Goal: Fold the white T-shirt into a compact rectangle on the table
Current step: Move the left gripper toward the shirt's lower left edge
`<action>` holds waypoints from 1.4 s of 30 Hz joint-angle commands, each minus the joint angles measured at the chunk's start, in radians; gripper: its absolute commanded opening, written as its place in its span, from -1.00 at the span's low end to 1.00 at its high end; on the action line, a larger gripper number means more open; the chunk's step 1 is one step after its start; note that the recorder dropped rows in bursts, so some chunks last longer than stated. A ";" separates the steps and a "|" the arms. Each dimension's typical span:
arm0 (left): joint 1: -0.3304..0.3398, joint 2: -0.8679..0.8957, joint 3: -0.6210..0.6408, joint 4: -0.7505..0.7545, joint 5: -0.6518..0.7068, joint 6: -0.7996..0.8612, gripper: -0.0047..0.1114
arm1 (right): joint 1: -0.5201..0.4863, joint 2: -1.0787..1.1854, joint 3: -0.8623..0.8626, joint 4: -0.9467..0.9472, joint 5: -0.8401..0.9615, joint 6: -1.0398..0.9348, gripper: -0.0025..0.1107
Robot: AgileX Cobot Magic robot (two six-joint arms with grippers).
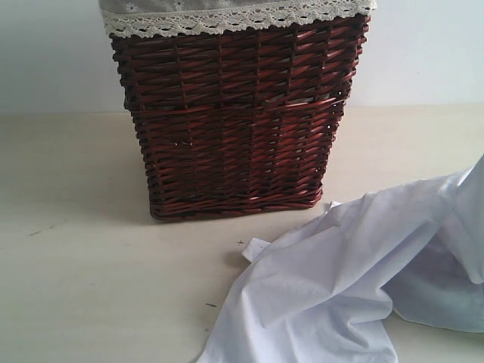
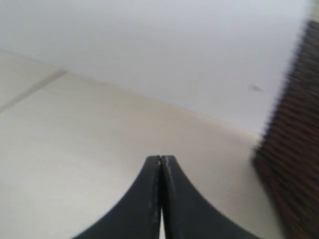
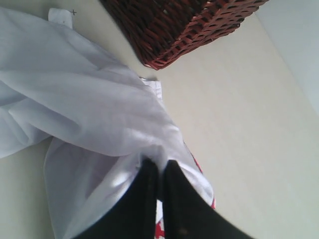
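Squarely between right gripper (image 3: 160,164) jaws, white T-shirt (image 3: 89,99)

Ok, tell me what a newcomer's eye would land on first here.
The dark red wicker basket, topped by a lace-trimmed liner, fills the middle of the exterior view. Right of it and nearer the camera, the white T-shirt lies crumpled on the table, a bunch of its cloth pinched in the shut right gripper. The left gripper is shut on nothing.
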 commanded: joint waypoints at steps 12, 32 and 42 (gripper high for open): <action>-0.029 0.588 -0.354 0.193 0.661 -0.024 -0.92 | -0.004 -0.003 -0.011 0.008 -0.003 0.009 -0.96; -0.762 1.068 -0.395 -0.033 0.761 0.685 -0.92 | -0.004 -0.003 -0.011 0.010 -0.003 0.009 -0.96; -0.783 1.396 -0.533 -0.033 0.868 0.659 -0.34 | -0.004 -0.003 -0.011 0.010 -0.003 0.005 -0.96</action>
